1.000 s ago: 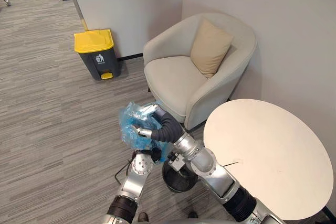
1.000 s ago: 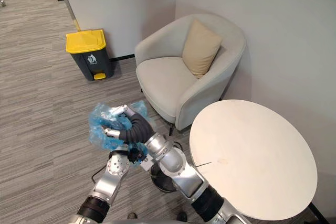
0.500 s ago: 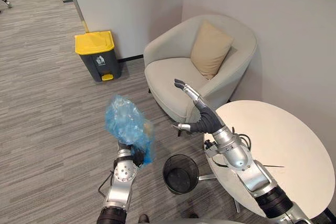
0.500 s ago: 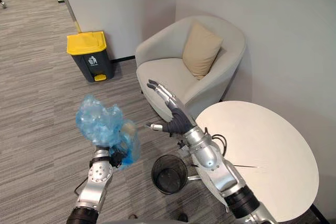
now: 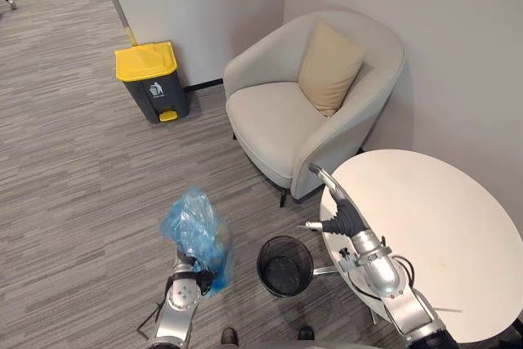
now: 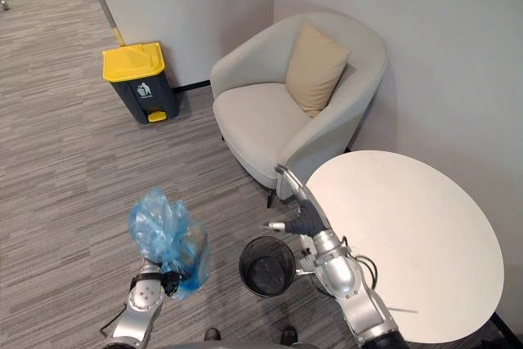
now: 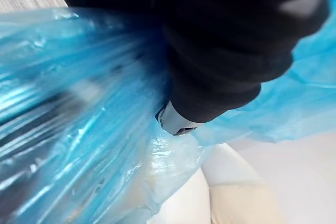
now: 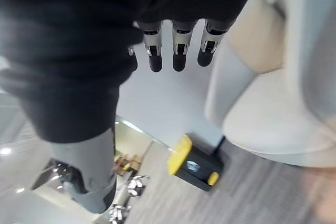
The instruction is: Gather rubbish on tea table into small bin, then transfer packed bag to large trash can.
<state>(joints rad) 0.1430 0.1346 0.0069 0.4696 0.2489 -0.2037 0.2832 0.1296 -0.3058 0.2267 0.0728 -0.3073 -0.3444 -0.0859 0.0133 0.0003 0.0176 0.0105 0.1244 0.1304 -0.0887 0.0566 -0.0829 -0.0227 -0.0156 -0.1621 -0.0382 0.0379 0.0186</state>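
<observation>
A crumpled blue plastic bag (image 5: 194, 233) stands up from my left hand (image 5: 190, 273), which is shut on its lower end above the grey floor. In the left wrist view the blue bag (image 7: 63, 129) wraps round the left hand (image 7: 210, 66). The small black mesh bin (image 5: 284, 265) stands on the floor just right of the bag, bare of any liner. My right hand (image 5: 336, 212) is open with straight fingers (image 8: 178, 51), raised over the near left edge of the round white tea table (image 5: 433, 234). The large grey trash can with a yellow lid (image 5: 151, 81) stands by the far wall.
A beige armchair (image 5: 282, 116) with a tan cushion (image 5: 331, 67) stands in the corner behind the table. Open carpet lies between the bag and the trash can (image 8: 194, 163). A grey partition wall rises behind the can.
My right hand let go of the bag, opened and drew back to the table's edge. The left hand sank lower with the bag still in it.
</observation>
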